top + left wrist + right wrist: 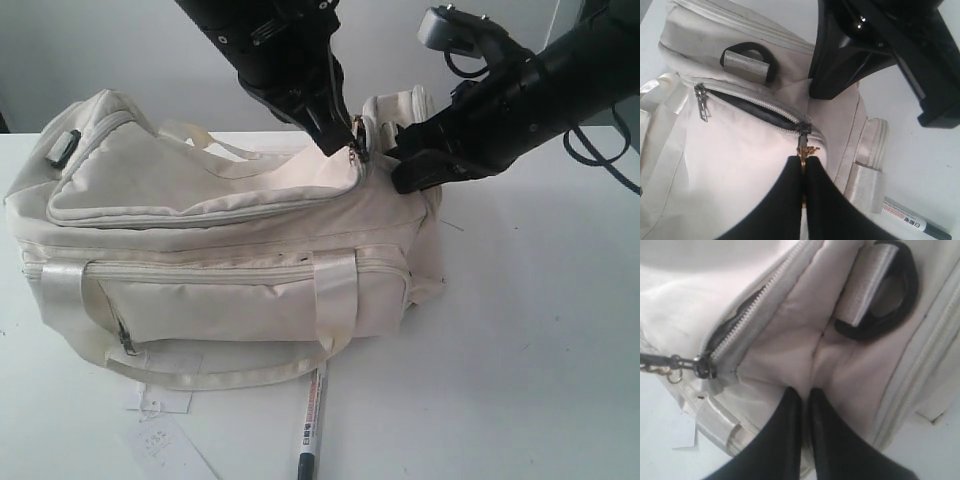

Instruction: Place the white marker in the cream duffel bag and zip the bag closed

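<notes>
The cream duffel bag lies on the white table, its top zipper partly open over dark lining. My left gripper is at the bag's right end, shut on the gold zipper pull of the top zipper, and its jaws are pressed together around it. Just to the right, my right gripper is shut on a pinched fold of the bag's end fabric, below a black D-ring. The white marker lies on the table in front of the bag, outside it, its upper end under the front handle.
White paper tags lie on the table at the front left of the bag. A second zipper pull hangs at the other end of the open gap. A shiny handle loop trails on the table in front.
</notes>
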You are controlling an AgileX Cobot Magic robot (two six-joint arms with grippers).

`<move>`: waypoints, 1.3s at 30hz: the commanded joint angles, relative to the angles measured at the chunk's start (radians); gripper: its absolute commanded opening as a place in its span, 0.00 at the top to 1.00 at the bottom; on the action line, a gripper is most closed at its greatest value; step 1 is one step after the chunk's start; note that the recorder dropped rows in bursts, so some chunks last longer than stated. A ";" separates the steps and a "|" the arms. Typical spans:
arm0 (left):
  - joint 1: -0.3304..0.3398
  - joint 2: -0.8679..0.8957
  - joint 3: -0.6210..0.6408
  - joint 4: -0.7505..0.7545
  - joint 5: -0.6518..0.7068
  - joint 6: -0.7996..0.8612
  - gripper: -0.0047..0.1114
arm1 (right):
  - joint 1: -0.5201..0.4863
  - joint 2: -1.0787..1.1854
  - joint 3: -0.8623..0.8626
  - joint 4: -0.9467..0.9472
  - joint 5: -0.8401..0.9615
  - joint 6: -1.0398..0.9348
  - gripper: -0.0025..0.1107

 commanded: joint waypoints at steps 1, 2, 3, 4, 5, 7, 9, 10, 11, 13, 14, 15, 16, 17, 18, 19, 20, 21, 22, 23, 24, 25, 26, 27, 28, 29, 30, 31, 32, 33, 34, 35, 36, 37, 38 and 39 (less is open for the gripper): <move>-0.004 -0.046 -0.001 0.012 0.026 0.003 0.96 | -0.010 0.001 0.004 -0.083 -0.017 0.027 0.98; -0.004 -0.048 -0.001 0.023 0.024 0.003 0.96 | -0.010 0.001 0.004 -0.083 -0.013 0.027 0.98; -0.004 -0.051 -0.001 0.035 0.022 0.003 0.96 | -0.010 0.001 0.004 -0.083 -0.005 0.027 0.98; -0.004 -0.051 -0.001 0.038 0.017 0.003 0.96 | -0.010 0.001 0.004 -0.081 0.003 0.030 0.98; -0.004 -0.051 -0.001 0.038 0.017 0.003 0.96 | -0.010 0.001 0.004 -0.080 0.005 0.040 0.98; -0.004 -0.052 -0.001 0.038 0.015 0.003 0.96 | -0.010 0.001 0.004 -0.080 0.012 0.079 0.98; -0.004 -0.050 -0.001 0.024 0.013 0.003 0.96 | -0.010 -0.008 0.004 -0.074 0.018 0.081 0.94; -0.004 -0.050 -0.001 0.022 0.013 0.003 0.96 | -0.010 -0.013 0.002 -0.069 0.023 0.090 0.91; -0.004 -0.048 -0.001 0.022 0.013 0.003 0.96 | -0.010 -0.018 -0.001 -0.069 0.028 0.102 0.87; -0.004 -0.048 -0.001 0.022 0.013 0.003 0.96 | -0.010 -0.034 -0.024 -0.071 0.039 0.159 0.77; -0.004 -0.048 -0.001 0.022 0.013 0.003 0.96 | -0.010 -0.042 -0.040 -0.071 0.039 0.185 0.73; -0.004 -0.048 -0.001 0.022 0.013 0.003 0.96 | -0.010 -0.048 -0.059 -0.071 0.039 0.212 0.67; -0.004 -0.048 -0.001 0.022 0.013 0.003 0.96 | -0.010 -0.053 -0.080 -0.071 0.035 0.234 0.63; -0.004 -0.048 -0.001 0.022 0.013 0.003 0.96 | -0.010 -0.053 -0.096 -0.067 0.029 0.254 0.59; -0.004 -0.048 -0.001 0.022 0.013 0.003 0.96 | -0.010 -0.053 -0.117 -0.058 0.026 0.275 0.56; -0.004 -0.048 -0.001 0.022 0.013 0.003 0.96 | -0.010 -0.051 -0.136 -0.041 0.026 0.283 0.55; -0.004 -0.048 -0.001 0.022 0.013 0.003 0.96 | -0.010 -0.046 -0.150 -0.027 0.035 0.284 0.55; -0.004 -0.048 -0.001 0.022 0.013 0.003 0.96 | -0.010 -0.039 -0.167 -0.013 0.052 0.284 0.55; -0.004 -0.047 -0.001 0.022 0.013 0.001 0.96 | -0.010 -0.034 -0.181 -0.006 0.063 0.284 0.55; -0.004 -0.047 0.001 0.022 0.013 0.001 0.96 | -0.010 -0.030 -0.192 0.003 0.069 0.288 0.55; -0.004 -0.047 0.001 0.022 0.013 0.001 0.96 | -0.010 -0.025 -0.200 0.018 0.073 0.288 0.55; -0.004 -0.047 0.001 0.022 0.013 0.001 0.96 | -0.010 -0.017 -0.205 0.034 0.073 0.290 0.55; -0.004 -0.047 0.001 0.022 0.013 0.001 0.96 | -0.008 -0.006 -0.208 0.047 0.081 0.290 0.55; -0.004 -0.047 0.001 0.022 0.013 0.001 0.96 | -0.004 0.008 -0.210 0.055 0.091 0.291 0.55; -0.004 -0.047 0.001 0.022 0.013 0.001 0.96 | 0.004 0.024 -0.210 0.061 0.098 0.294 0.55; -0.004 -0.047 0.001 0.024 0.013 0.001 0.96 | 0.007 0.041 -0.210 0.061 0.107 0.301 0.55; -0.004 -0.047 0.001 0.026 0.010 0.001 0.96 | 0.011 0.054 -0.210 0.061 0.110 0.303 0.55; -0.004 -0.047 0.001 0.026 0.010 0.001 0.96 | 0.013 0.069 -0.210 0.066 0.119 0.311 0.55; -0.004 -0.047 0.001 0.026 0.010 0.000 0.96 | 0.015 0.082 -0.210 0.076 0.123 0.311 0.55; -0.004 -0.047 0.001 0.026 0.010 0.000 0.96 | 0.022 0.090 -0.210 0.085 0.122 0.311 0.56; -0.004 -0.047 0.001 0.026 0.010 0.000 0.96 | 0.026 0.098 -0.213 0.096 0.122 0.311 0.57; -0.004 -0.047 0.001 0.026 0.010 0.000 0.96 | 0.034 0.105 -0.212 0.109 0.120 0.311 0.58; -0.004 -0.047 0.001 0.026 0.010 0.000 0.96 | 0.040 0.110 -0.214 0.116 0.116 0.310 0.59; -0.004 -0.047 0.001 0.026 0.010 0.000 0.96 | 0.049 0.114 -0.218 0.116 0.109 0.310 0.59; -0.004 -0.047 0.001 0.026 0.010 0.000 0.96 | 0.056 0.114 -0.223 0.114 0.099 0.310 0.59; -0.004 -0.047 0.001 0.026 0.010 0.000 0.96 | 0.061 0.114 -0.228 0.114 0.091 0.310 0.59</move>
